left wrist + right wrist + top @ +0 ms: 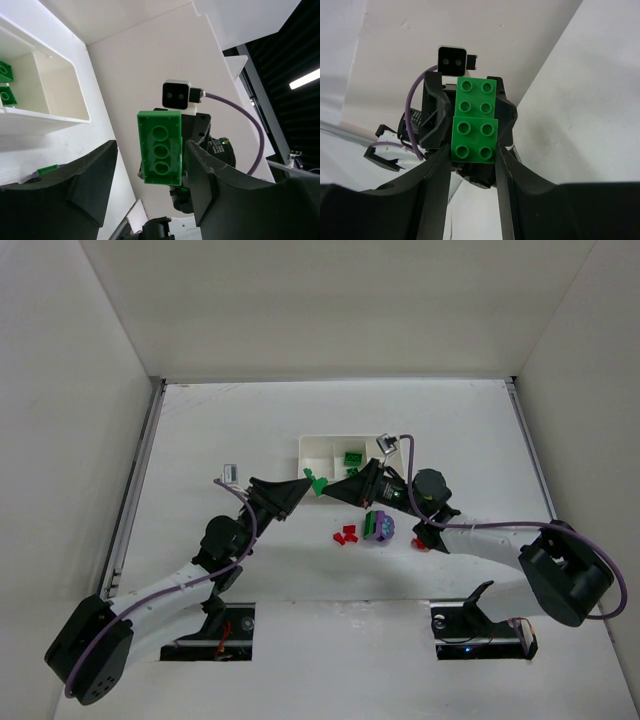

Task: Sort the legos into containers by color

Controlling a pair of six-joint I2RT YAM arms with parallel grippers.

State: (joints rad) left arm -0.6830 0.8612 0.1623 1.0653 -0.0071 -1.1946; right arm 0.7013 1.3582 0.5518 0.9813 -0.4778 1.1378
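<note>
**Nose to nose over two joined green bricks (316,482), just off the white tray (302,452)**

From above: poised just off the tray's near long side, toward its left end. Flanked there by the left gripper (306,486) on the side away from the tray's middle and by the right gripper (335,487) on the other, tip facing tip.

In the right wrist view: the studded face of that green pair (474,120), with eight studs and a seam across the middle. Sitting in the right gripper (472,150) with both long edges tight against the dark fingers (437,190). Closed to brick width and gripping it.

In the left wrist view: the same pair (161,147) from its hollow underside, with three round tubes in a row. Standing in the left gripper (150,145), parted wider than the brick. Touching along one finger (210,185), with a pale strip of background before the other (90,185). No squeeze from this side, as far as can be told.

In the tray's middle compartment: more green bricks (353,457), also visible beyond the tray wall (50,120) at the left wrist view's edge (5,82).

Over the tray's right compartment: the right arm's camera block (388,445), contents hidden.

On the table (250,420), in front of the tray's near side and well apart from it: a loose cluster of red bricks (346,534). Just beside them, a purple-and-green clump (379,526). Further toward the tray's right end, a lone red brick (421,544) partly under the right arm.
</note>
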